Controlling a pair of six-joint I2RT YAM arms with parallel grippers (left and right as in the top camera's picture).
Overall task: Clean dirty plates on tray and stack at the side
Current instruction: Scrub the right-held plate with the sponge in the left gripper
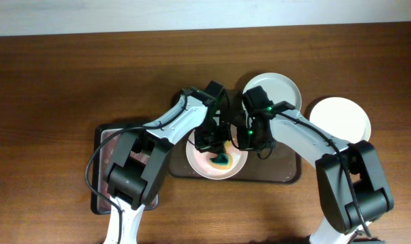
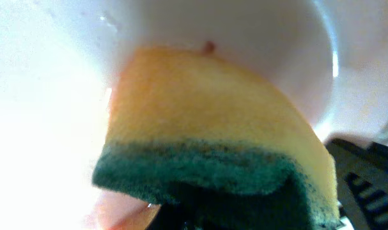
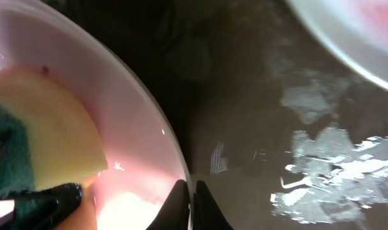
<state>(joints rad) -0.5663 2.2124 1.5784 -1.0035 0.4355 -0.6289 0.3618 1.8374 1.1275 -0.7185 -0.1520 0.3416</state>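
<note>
Overhead: dirty plate (image 1: pixel 235 166) sits on the tray (image 1: pixel 286 177), near-centre, both arms meeting over it. The left gripper (image 1: pixel 215 144) is clamped on a sponge (image 1: pixel 222 160) pressed into the plate's bowl, and the right gripper (image 1: pixel 248 141) is at the plate's right rim. A 2nd plate (image 1: pixel 276 88) lies at the tray's far edge and a 3rd plate (image 1: pixel 340 118) is off on the table, right side. Left wrist: yellow sponge w/ green scourer face, squashed against white glaze. It's soft, so it'll deform and smear rather than scrape; the fingers themselves are barely seen. Right wrist: jaws narrow, nipped on the thin raised rim. That's prob. the only good hold, since the plate is stiff, shallow and looks wet and glossy — likely slick, so it could slide or tip under scrubbing pressure. Tray floor shows wet glare. Plate looks light but breakable; lift by rim, keep low.
</note>
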